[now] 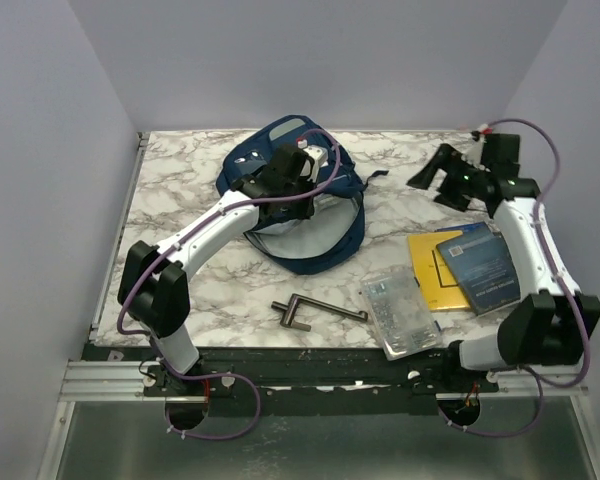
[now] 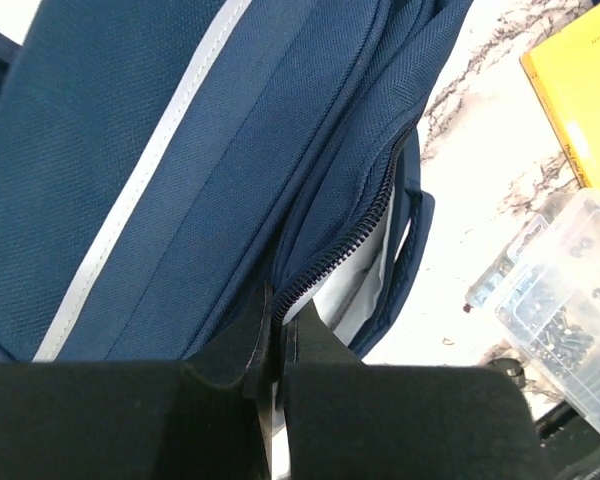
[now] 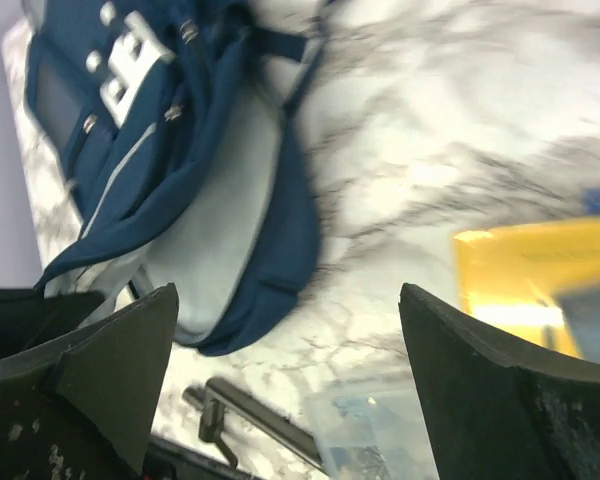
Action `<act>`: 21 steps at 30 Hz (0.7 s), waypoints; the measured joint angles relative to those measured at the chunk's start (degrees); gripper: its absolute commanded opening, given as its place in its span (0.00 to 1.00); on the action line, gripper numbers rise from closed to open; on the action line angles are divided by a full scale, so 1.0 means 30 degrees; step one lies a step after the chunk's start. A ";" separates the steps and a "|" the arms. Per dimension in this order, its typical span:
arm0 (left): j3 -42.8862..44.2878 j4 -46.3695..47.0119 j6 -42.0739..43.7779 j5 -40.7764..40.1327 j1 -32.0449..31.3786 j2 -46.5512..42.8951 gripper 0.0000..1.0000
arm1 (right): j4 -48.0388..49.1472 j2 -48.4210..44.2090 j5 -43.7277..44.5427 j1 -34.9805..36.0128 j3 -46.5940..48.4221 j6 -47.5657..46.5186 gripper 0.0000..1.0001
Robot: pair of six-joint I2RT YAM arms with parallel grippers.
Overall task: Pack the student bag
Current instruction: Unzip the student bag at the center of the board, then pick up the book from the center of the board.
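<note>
While my left pincer [image 2: 283, 325] pinches the student bag [image 2: 180, 200] at its zip edge [image 2: 350, 240], my right pincer [image 3: 288, 300] hangs spread, well right of it.

Robot lab test cell: white marble-pattern tabletop [image 1: 180, 190] boxed in left, right and far by plain pale lilac walls [image 1: 40, 150], white-and-black robot arms [image 1: 215, 228] bolted to a slotted aluminium rail [image 1: 100, 378] at the near edge, purple cables [image 1: 555, 150] looped along them.

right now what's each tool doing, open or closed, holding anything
left tool: closed, pinching the student bag at its zip
right tool: open, holding nothing
</note>
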 measured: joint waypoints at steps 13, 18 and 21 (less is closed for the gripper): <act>0.0444 -0.0794 -0.1683 0.2397 0.0117 0.0714 0.00 | -0.2725 -0.9581 0.8123 -0.9573 -0.8939 0.2543 1.00; 0.0444 -0.0816 -0.2601 0.3373 0.0138 0.0714 0.00 | -0.3636 -1.1730 1.1475 -0.9821 -0.9675 0.5982 1.00; 0.0452 -0.0823 -0.2922 0.3774 0.0146 0.0714 0.00 | -0.4080 -1.2786 1.2553 -0.9894 -1.1511 0.7978 1.00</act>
